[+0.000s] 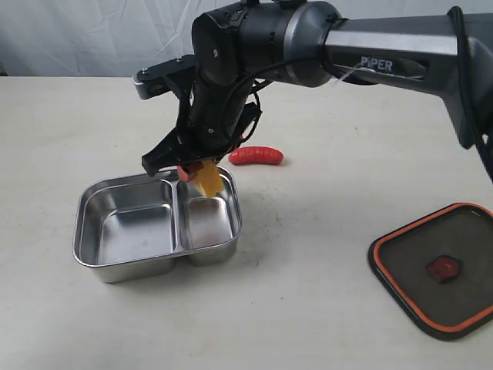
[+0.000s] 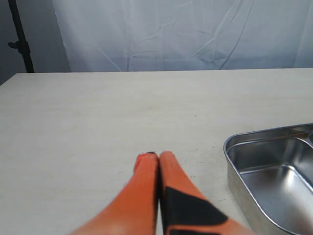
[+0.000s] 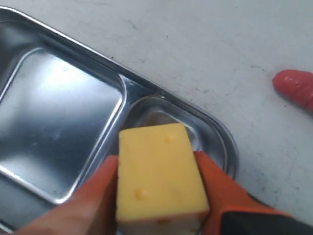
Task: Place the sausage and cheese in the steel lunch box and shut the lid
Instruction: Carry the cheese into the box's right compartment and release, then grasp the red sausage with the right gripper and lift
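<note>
My right gripper (image 1: 200, 173) is clamped on the yellow-orange toy cheese wedge (image 3: 159, 178), one orange finger pressed to each flat side so the block cannot twist as I carry it. I hold it just above the shiny two-compartment stainless-steel lunch box (image 1: 131, 271), over the smaller compartment (image 1: 209, 223) near its far rim and not yet inside. The larger one (image 1: 135, 223) is bare. My right arm reaches in across the middle, wrist bent steeply down, fingers aimed into the tray. The glossy red ridged toy sausage (image 1: 256, 156) lies on the pale table (image 1: 308, 301) just behind the box. The dark translucent orange-rimmed plastic lid (image 1: 466, 239) rests well apart, out of the way for now. My left gripper (image 2: 159, 160) hovers high beside the box, fingers pressed together on nothing.
</note>
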Robot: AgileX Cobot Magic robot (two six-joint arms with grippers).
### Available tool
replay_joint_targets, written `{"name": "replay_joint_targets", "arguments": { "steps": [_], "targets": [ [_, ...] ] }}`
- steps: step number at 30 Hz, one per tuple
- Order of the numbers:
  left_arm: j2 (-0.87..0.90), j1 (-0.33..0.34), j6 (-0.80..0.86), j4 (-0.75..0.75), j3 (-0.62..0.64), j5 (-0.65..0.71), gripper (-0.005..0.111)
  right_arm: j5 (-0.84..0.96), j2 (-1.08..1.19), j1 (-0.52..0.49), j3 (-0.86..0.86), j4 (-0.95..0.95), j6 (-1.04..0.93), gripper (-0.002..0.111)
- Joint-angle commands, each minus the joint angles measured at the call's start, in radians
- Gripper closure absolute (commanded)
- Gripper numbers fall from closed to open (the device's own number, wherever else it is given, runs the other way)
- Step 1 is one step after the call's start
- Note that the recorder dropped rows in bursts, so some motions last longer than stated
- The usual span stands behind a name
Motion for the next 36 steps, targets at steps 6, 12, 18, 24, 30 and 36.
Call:
{"name": "replay_joint_targets", "arguments": {
  "steps": [6, 12, 18, 24, 30, 36],
  "targets": [
    [-0.005, 0.0, -0.002, 0.0, 0.002, -0.013, 0.107, 0.004, 0.076, -0.004, -0.008, 0.001, 0.002, 0.109],
    [-0.005, 0.0, -0.002, 0.0, 0.002, -0.013, 0.107, 0.02, 0.101, -0.004, -0.008, -0.022, 0.002, 0.1],
    [-0.005, 0.0, -0.002, 0.0, 0.002, -0.013, 0.107, 0.102, 0.101, -0.004, -0.028, -0.011, 0.005, 0.04],
    [-0.005, 0.0, -0.002, 0.0, 0.002, -0.013, 0.107, 0.185, 0.004, -0.016, -0.075, -0.056, -0.014, 0.042],
    [-0.005, 0.0, -0.002, 0.0, 0.002, -0.013, 0.107, 0.081, -0.029, -0.196, -0.075, -0.203, -0.054, 0.042],
    [-0.005, 0.0, -0.002, 0.0, 0.002, -0.013, 0.107, 0.036, 0.104, -0.271, -0.075, -0.201, -0.316, 0.042]
  ]
}}
